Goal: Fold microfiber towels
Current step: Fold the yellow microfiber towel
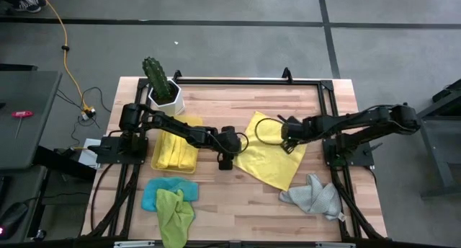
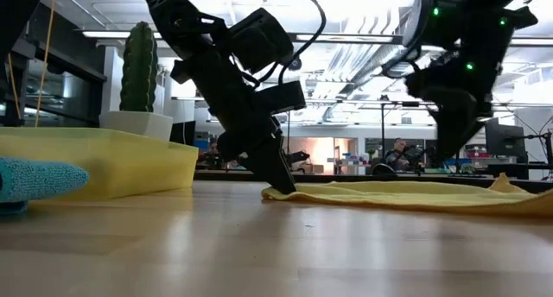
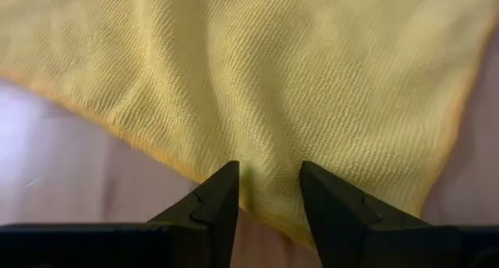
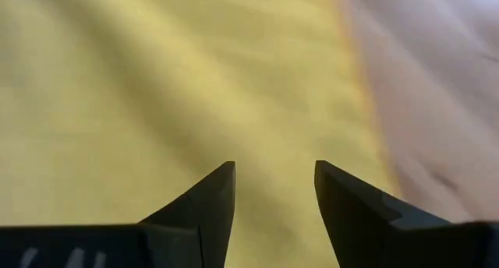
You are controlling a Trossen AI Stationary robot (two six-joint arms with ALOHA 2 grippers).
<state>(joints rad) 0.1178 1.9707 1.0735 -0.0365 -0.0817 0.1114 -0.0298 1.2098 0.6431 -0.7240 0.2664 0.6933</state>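
Note:
A bright yellow towel [image 1: 270, 153] lies spread flat on the wooden table, also seen in the low view [image 2: 406, 196]. My left gripper [image 1: 225, 162] is open, pointing down at the towel's left corner, with its tips at table level [image 2: 281, 185]. In the left wrist view its fingers [image 3: 269, 186] stand astride the towel's edge. My right gripper [image 1: 287, 143] is open and hovers above the towel's far right part [image 2: 448, 159]. The right wrist view [image 4: 273, 182] shows cloth below it, near the towel's edge. My left gripper is open, with its fingertips [image 3: 226, 182] set down on the yellow towel at its left edge [image 3: 269, 202]. A narrow strip of cloth lies between the two fingers. The fingers slant down from the table's left. The towel lies flat on the table.
A yellow tray [image 1: 175, 151] with folded yellow towels stands left of centre. A potted cactus [image 1: 162, 86] is at the far left. Blue [image 1: 155, 192] and lime green [image 1: 175, 213] towels lie at the near left. A grey towel [image 1: 314, 195] lies at the near right.

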